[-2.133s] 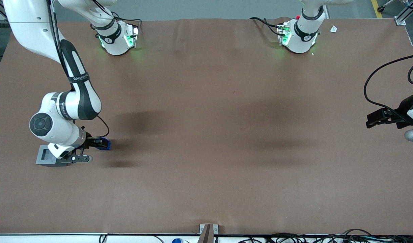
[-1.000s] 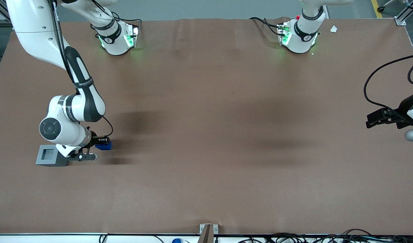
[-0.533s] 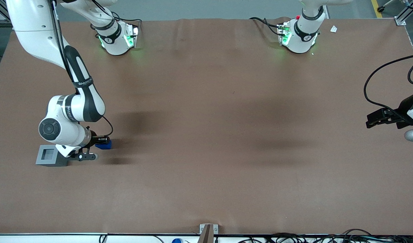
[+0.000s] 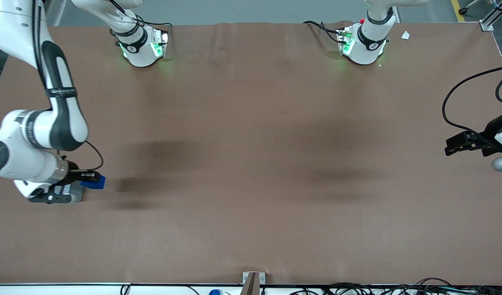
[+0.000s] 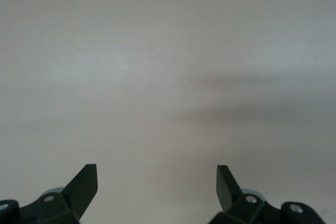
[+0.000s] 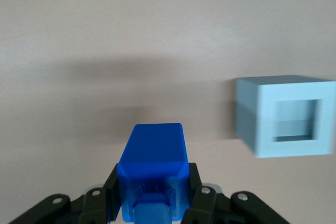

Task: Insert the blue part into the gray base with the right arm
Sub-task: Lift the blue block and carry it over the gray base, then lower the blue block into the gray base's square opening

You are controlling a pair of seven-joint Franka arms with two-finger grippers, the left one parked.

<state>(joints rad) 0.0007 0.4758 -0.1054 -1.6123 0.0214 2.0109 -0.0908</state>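
The blue part hangs above the brown table with my right arm's gripper shut on it. In the right wrist view the blue part sits clamped between the two black fingers of the gripper, its stub end toward the camera. The gray base stands on the table beside it, apart from it, with its square recess showing. In the front view the wrist covers most of the gray base; only a strip shows next to the blue part.
Two arm bases stand at the table edge farthest from the front camera. The parked arm's gripper and its cable loop are at the parked arm's end. A small bracket and cables lie along the nearest edge.
The right arm has swung toward its own end of the table, carrying the blue part with it. Its wrist now covers most of the gray base, which stood partly covered before.
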